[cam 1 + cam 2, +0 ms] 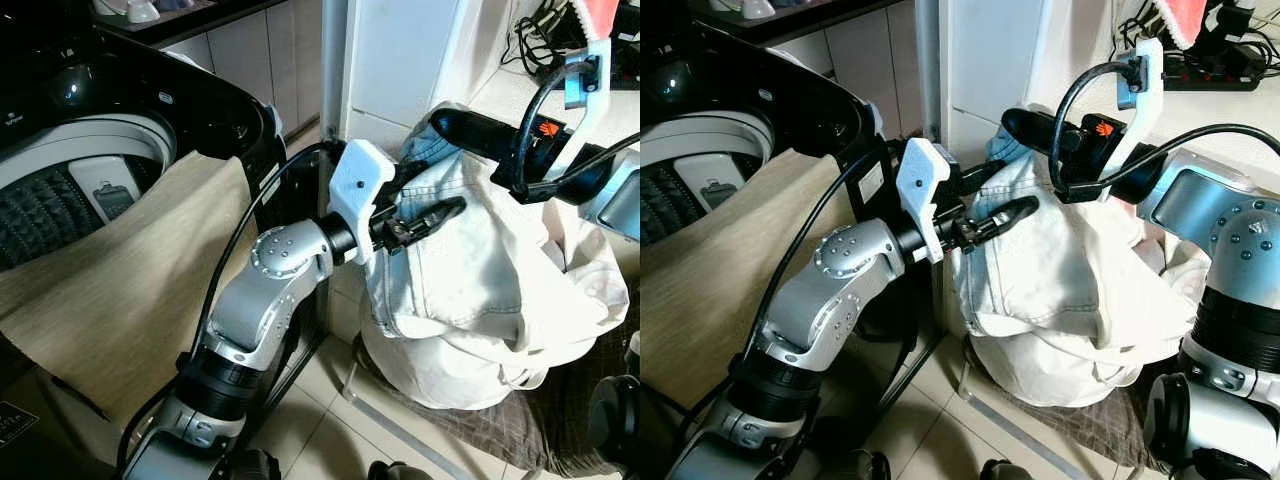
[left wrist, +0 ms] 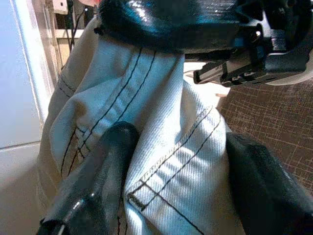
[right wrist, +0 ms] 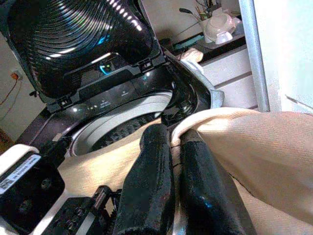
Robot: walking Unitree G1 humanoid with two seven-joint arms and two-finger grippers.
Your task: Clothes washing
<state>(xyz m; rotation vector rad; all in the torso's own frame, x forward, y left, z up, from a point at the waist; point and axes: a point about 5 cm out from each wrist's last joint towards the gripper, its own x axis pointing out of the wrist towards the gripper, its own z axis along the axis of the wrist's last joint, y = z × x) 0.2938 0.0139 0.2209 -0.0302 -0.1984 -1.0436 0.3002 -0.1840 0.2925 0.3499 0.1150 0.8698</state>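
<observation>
At the far left, a black top-loading washing machine [image 1: 120,110] is seen with its lid [image 3: 78,39] raised and its ribbed drum [image 1: 45,215] exposed. A beige cloth [image 1: 110,300] is draped from the drum opening over the machine's front edge and hangs down its side. Behind the machine, a dark desk [image 3: 205,41] with pale cabinet fronts carries a white teapot [image 3: 220,24].

Toward the middle, the silver left arm is bent across the front of the machine, and the left hand [image 1: 420,222] is pressed into the side of a cream-white denim garment [image 1: 480,290]. Its fingers [image 2: 93,186] are spread wide, with a stitched fold of the denim lying between them; a firm hold cannot be confirmed. A white panel [image 1: 395,60] stands just behind the garment.

The garment is bunched into a large hanging bundle in front of that panel, its lower part resting on a brown patterned cloth [image 1: 510,425] above the tiled floor [image 1: 320,420].

At the right, the right hand [image 3: 171,161] is held above the bundle, its two fingers closed tightly on the top edge of the garment. A power strip [image 1: 1210,70] with cables lies on the surface at the upper right.
</observation>
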